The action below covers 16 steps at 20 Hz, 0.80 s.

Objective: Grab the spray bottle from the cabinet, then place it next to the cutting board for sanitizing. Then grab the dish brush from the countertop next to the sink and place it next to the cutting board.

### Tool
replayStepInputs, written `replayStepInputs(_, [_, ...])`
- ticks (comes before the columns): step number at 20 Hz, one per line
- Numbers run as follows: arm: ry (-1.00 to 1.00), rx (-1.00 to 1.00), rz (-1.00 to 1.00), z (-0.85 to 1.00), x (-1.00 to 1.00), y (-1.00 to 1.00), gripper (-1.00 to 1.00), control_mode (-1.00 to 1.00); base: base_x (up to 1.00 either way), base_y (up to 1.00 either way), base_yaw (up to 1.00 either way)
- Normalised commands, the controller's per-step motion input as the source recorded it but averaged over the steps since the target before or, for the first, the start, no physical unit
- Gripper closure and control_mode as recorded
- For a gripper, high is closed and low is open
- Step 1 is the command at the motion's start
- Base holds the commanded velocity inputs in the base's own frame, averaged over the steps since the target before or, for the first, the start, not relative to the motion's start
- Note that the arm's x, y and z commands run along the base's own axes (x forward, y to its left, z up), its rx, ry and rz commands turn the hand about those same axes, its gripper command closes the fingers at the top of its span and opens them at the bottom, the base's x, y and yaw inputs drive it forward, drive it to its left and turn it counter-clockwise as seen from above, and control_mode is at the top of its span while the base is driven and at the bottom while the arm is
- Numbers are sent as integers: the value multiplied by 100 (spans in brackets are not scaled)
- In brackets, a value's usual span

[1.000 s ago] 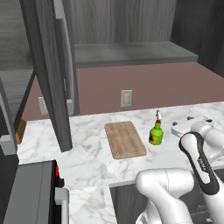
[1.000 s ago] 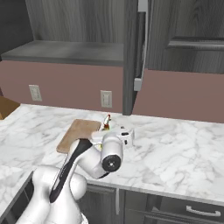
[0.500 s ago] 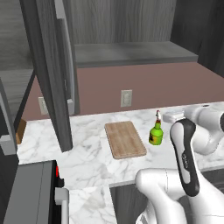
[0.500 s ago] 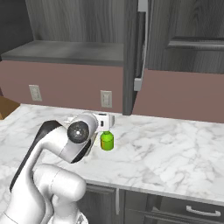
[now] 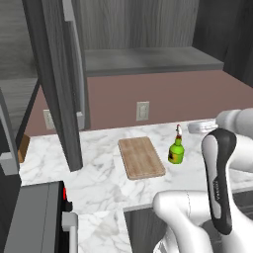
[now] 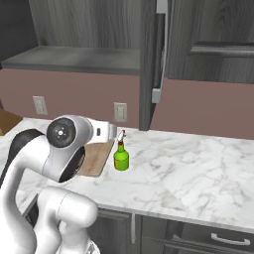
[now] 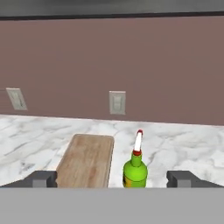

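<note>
- My fingers (image 7: 112, 179) are spread wide and hold nothing; the two tips stand at the left and right of the hand view.
- The spray bottle (image 7: 134, 168) stands upright between them, further away, on the white marble tabletop (image 5: 99, 173).
- The cutting board (image 5: 141, 157) lies flat just beside the bottle, not touching it.
- Behind, the cabinet (image 5: 62, 84) door is open above the grey shelf (image 5: 148, 60).

Mauve backsplash wall (image 5: 163, 96) with pale outlets (image 5: 142, 110).
</note>
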Motion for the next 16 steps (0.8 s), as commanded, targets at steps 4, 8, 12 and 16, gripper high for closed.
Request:
replayStepInputs(4, [12,0,0,0,-1,39,-100,-100,0,0,0])
replayStepInputs(8, [-2,0,0,-12,0,13,-100,-100,0,0,0])
replayStepInputs(12, [0,-4,0,0,-25,21,-100,-100,0,0,0])
replayStepInputs(16, [0,-2,0,0,-58,15,-100,100,-25,0,0])
